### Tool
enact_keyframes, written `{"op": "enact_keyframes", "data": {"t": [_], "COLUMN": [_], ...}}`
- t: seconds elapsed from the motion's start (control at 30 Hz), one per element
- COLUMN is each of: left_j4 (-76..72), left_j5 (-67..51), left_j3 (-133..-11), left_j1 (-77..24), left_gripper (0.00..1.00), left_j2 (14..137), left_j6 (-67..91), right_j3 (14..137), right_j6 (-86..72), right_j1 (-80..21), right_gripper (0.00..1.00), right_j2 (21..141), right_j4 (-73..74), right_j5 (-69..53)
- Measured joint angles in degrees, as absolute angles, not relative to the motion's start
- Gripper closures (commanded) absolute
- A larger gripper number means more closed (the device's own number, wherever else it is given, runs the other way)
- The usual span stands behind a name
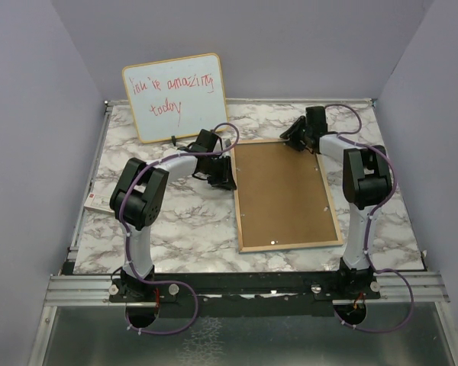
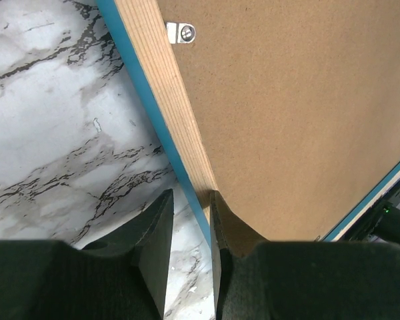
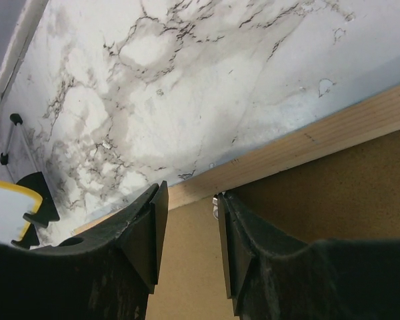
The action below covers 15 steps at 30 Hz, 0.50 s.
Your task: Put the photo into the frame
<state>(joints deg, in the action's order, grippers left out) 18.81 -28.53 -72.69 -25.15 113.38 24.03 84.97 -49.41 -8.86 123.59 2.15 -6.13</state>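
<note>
The frame [image 1: 290, 246] lies face-down on the table [image 1: 183, 221]; left gripper [image 2: 192, 195] narrow-jawed astride its left rail (not yet clamping), right gripper [image 3: 191, 192] half-open, empty, at the far rail: a one-sided lift may slip or twist it.

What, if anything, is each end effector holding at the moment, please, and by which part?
The left end effector holds nothing yet, its fingers still open around the frame's left long rim; the right end effector, open, holds nothing.
</note>
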Motion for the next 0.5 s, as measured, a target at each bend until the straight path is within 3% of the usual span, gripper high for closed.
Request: {"op": "enact_keyframes", "data": {"t": [0.5], "left_j4": [22.9], "left_j5": [-27.4], "left_j3": [-75.5], "left_j1": [-24.7], "left_gripper": [0.77], "left_j2": [114.3], "left_j6": [22.9], "right_j3": [80.6], "right_j6": [-52.8], "right_j1": [-7.0], "right_gripper": [0.56], "right_j2": [125.7], "right_j4": [-11.7], "right_j5": [-17.3]}}
